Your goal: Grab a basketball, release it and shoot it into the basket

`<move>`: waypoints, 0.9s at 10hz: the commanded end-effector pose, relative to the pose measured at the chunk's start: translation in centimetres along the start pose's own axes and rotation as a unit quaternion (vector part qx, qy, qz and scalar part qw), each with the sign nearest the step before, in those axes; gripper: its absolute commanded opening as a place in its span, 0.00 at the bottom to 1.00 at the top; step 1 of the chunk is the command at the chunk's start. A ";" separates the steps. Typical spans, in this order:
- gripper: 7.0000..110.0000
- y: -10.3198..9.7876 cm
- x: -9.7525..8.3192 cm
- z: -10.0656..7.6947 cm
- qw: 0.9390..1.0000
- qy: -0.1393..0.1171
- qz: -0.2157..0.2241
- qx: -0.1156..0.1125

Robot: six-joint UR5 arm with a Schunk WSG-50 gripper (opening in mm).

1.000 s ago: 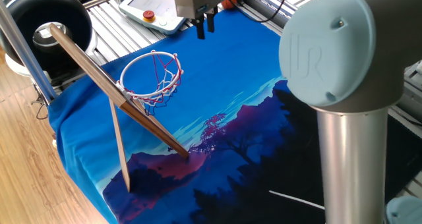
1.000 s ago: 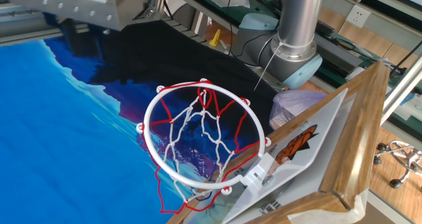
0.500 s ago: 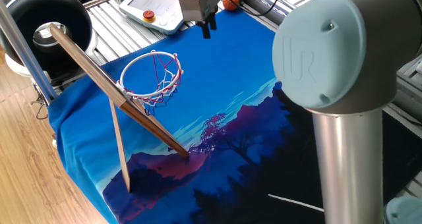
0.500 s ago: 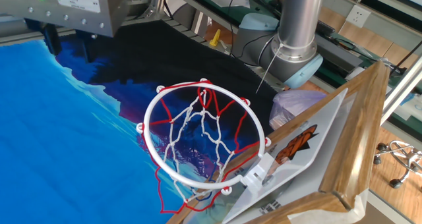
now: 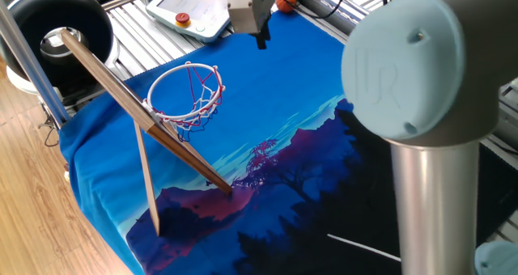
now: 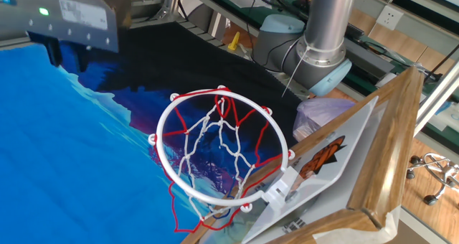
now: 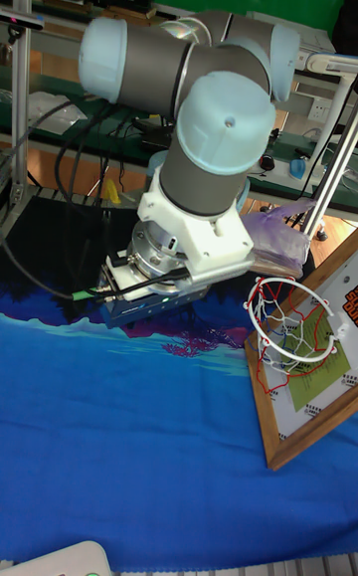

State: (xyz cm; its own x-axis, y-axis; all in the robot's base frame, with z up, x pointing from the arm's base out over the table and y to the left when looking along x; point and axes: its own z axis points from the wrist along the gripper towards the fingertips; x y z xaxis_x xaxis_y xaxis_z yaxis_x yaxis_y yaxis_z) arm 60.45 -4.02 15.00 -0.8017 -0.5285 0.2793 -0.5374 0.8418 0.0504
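The basketball, a tiny orange ball, lies at the far edge of the blue cloth. My gripper hangs just left of and in front of it, not touching it. In the other fixed view the gripper is at the top left, its two dark fingers apart with nothing between them. The basket has a white ring and a red-and-white net and is fixed to a tilted wooden backboard, well to the left of the gripper. The basket also shows in the tall fixed view, where the arm hides the fingers and the ball is out of view.
A large black round tub stands at the far left beyond the backboard. A white pendant with a small red button lies behind the hoop. The arm's big grey joint fills the right side. The blue cloth covers the table.
The gripper has moved away from the hoop toward the far edge, closer to the basketball. Its fingers have stayed apart. The ball and hoop have not moved.
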 end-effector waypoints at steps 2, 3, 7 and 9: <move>0.15 -0.3 -0.7 2.7 1.000 -0.013 0.007 0.024; 0.15 -0.1 -1.1 3.4 0.999 -0.019 0.020 0.026; 0.15 -0.9 -5.8 6.1 0.984 -0.169 0.042 0.029; 0.15 -1.7 -5.1 7.1 0.979 -0.190 0.067 0.029</move>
State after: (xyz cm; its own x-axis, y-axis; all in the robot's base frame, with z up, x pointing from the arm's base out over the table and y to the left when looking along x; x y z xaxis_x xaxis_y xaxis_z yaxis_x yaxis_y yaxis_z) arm 63.02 -3.34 7.90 -0.8835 -0.4680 0.0198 -0.4684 0.8831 -0.0265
